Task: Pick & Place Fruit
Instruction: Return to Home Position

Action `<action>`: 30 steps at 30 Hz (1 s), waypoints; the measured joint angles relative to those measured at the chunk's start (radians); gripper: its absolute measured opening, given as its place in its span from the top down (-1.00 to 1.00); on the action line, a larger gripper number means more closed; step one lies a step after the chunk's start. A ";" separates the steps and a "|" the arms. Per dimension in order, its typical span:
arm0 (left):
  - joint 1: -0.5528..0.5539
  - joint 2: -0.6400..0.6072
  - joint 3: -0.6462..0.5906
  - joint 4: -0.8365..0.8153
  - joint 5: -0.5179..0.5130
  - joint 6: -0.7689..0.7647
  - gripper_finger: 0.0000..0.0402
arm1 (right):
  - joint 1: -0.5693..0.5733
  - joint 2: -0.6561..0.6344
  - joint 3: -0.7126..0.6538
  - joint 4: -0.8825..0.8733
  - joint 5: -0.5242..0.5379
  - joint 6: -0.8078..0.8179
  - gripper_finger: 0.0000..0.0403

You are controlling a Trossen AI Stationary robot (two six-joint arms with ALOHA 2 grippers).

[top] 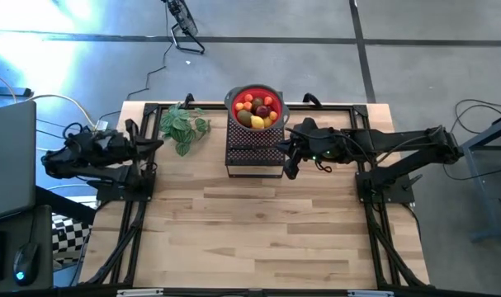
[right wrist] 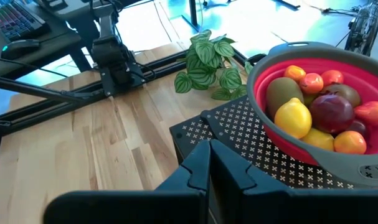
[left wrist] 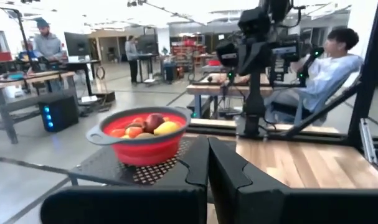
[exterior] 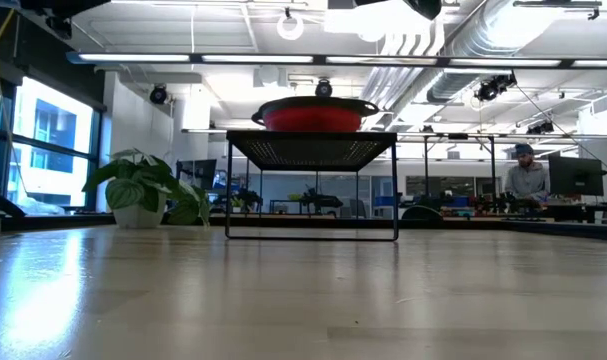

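The fruit [top: 256, 110], yellow, orange, red and olive-green pieces [right wrist: 313, 106], lies heaped in a red bowl with a grey rim [right wrist: 261, 74]. The bowl stands on a black mesh stand [top: 254, 157] at the table's far middle. My right gripper [top: 287, 155] hovers shut just right of the stand, its fingers [right wrist: 201, 167] above the stand's near corner. My left gripper [top: 157, 145] is shut at the table's far left, pulled back to its base, and points level toward the bowl [left wrist: 145, 146]. Neither holds anything.
A green leafy plant [top: 184, 125] stands left of the stand, between it and my left gripper. Bare wooden table [top: 258, 231] stretches toward the near edge. People sit and stand at desks in the room beyond the table [left wrist: 329, 68].
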 joint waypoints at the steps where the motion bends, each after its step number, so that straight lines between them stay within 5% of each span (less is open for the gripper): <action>1: 0.000 -0.001 -0.007 0.003 0.002 -0.005 1.00 | 0.000 0.000 0.000 0.000 0.000 0.000 0.98; 16: 0.000 0.000 -0.361 0.286 0.019 -0.124 1.00 | -0.035 0.000 0.000 0.005 -0.078 0.000 0.98; 30: 0.000 0.000 -0.406 0.301 0.101 -0.173 1.00 | -0.144 0.000 0.000 0.005 -0.236 -0.003 0.98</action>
